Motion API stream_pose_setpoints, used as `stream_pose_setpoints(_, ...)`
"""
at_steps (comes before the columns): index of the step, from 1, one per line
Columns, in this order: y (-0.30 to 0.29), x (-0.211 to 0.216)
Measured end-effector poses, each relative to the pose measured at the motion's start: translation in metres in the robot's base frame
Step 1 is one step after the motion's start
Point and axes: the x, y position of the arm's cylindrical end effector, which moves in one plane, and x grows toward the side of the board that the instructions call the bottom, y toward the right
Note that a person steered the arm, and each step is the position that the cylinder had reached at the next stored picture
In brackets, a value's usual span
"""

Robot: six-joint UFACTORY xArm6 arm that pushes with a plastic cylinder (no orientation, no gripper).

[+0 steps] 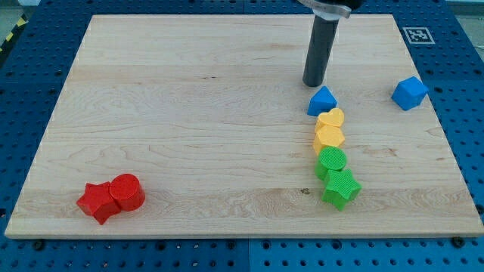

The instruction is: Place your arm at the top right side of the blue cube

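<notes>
My tip (313,83) is resting on the wooden board (189,113) near the view's top, just above the blue triangular block (322,101) and well apart from the blue cube (409,92), which is sitting near the board's right edge. There are no fingers here — the arm is ending in a plain dark rod, so nothing is pinching anything. Below the blue triangular block a column is running down, each piece touching the next: a yellow heart-shaped block (330,119), a yellow block (329,137), a green cylinder (331,162) and a green star-shaped block (341,187). At the bottom left, a red star-shaped block (97,201) is touching a red cylinder (127,191).
</notes>
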Motion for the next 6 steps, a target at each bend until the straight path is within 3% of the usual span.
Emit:
stream_pose_setpoints(2,0.036,0.032)
stream_pose_setpoints(4,0.036,-0.050)
stream_pose_setpoints(5,0.086,-0.093)
stream_pose_setpoints(6,0.207,-0.088)
